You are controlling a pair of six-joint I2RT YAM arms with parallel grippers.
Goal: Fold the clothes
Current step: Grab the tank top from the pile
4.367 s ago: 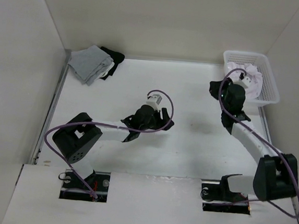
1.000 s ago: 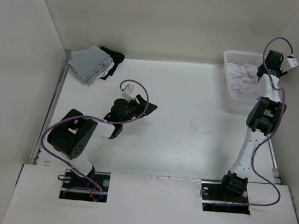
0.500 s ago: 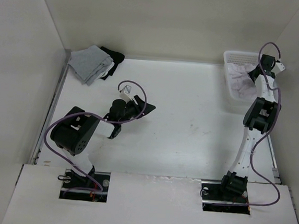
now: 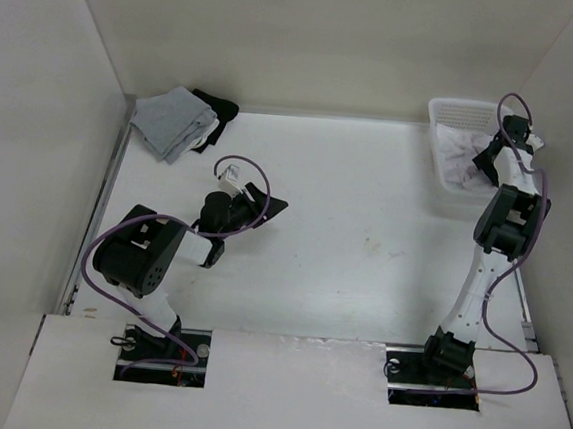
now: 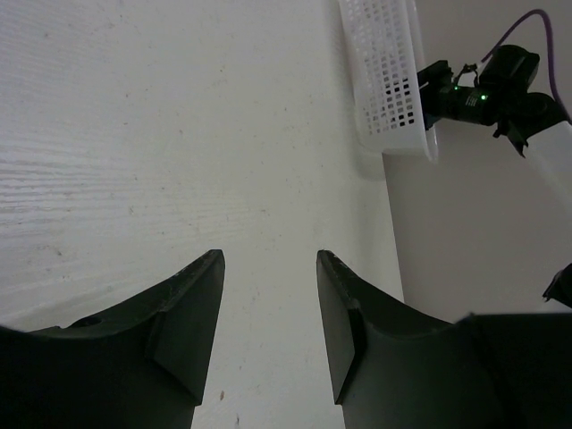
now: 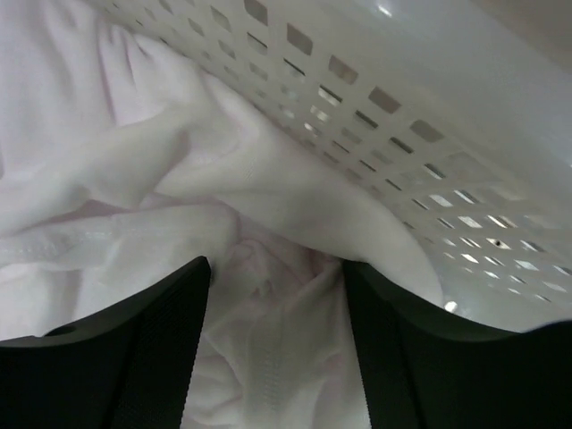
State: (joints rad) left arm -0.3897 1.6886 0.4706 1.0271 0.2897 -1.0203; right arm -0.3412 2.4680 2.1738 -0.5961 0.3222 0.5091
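Left gripper: your left gripper (image 5: pixel 268 259) is released, its 2 fingers apart with only the bare white table (image 5: pixel 134 134) showing between them. In the overhead view it sits left of centre.
Right gripper: your right gripper (image 6: pixel 275 268) is released too. Its 2 fingers are spread wide just above the fabric and grip nothing.
Right arm: it is stretched out to the upper right of the overhead view, with the wrist tipped down into the basket.
Clothes: the white clothes (image 6: pixel 179 170) lie crumpled and wrinkled inside the basket, bunched against its wall.
Basket: the white perforated laundry basket (image 4: pixel 461 111) stands at the upper right, at the table's far corner.
Other garments: 1 grey folded garment (image 4: pixel 172 122) lies at the upper left, touching 1 black garment (image 4: pixel 218 104) just behind it.
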